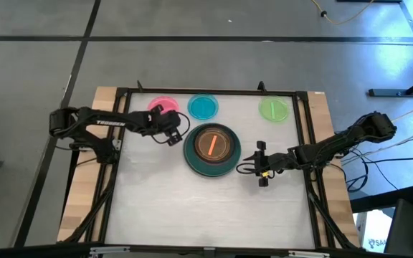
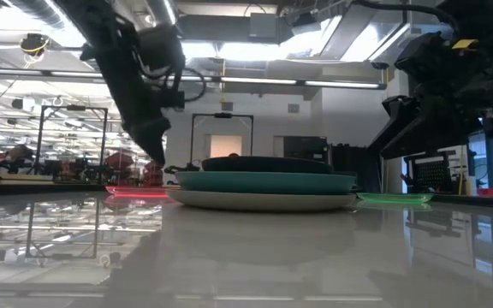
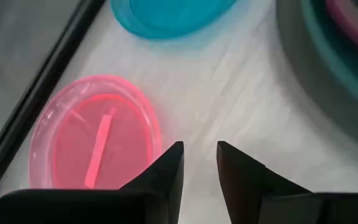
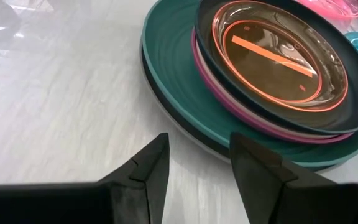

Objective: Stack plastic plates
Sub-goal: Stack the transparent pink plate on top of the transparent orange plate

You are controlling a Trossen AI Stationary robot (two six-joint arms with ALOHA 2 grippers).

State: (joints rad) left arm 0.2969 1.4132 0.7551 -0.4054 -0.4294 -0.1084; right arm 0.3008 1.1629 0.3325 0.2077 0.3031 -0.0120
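From above, the stack (image 1: 211, 149) sat near the middle of the table (image 1: 192, 215): a teal plate (image 1: 194, 163) showing widest, a dark one inside it, and an orange translucent plate (image 1: 211, 144) on top. Three small plates lay loose along the far edge, the pink plate (image 1: 163, 105), the blue plate (image 1: 203, 107) and the green plate (image 1: 273, 109), the blue one close beside the stack. The left gripper (image 1: 172, 135) hung between the pink plate and the stack; the right gripper (image 1: 262, 164) waited just beside the stack's other side.

At table height, the stack (image 2: 264, 183) showed a pale grey plate (image 2: 255, 201) at the bottom, teal above it, black on top. Pink and green rims peeked out on either side.

Past the left wrist, the left gripper (image 3: 199, 163) had its jaws slightly parted with nothing between them, bare table beneath and the pink plate (image 3: 95, 140) just beside one finger. The blue plate (image 3: 166, 15) lay beyond.

Past the right wrist, the right gripper (image 4: 197, 163) stood spread and empty, facing the stack (image 4: 253, 81). A magenta plate (image 4: 253, 121) showed under the black plate (image 4: 347, 102).

I judged the job about two-thirds done: large and medium plates nested, one small one on, three small ones left. A peach plate I could not make out.
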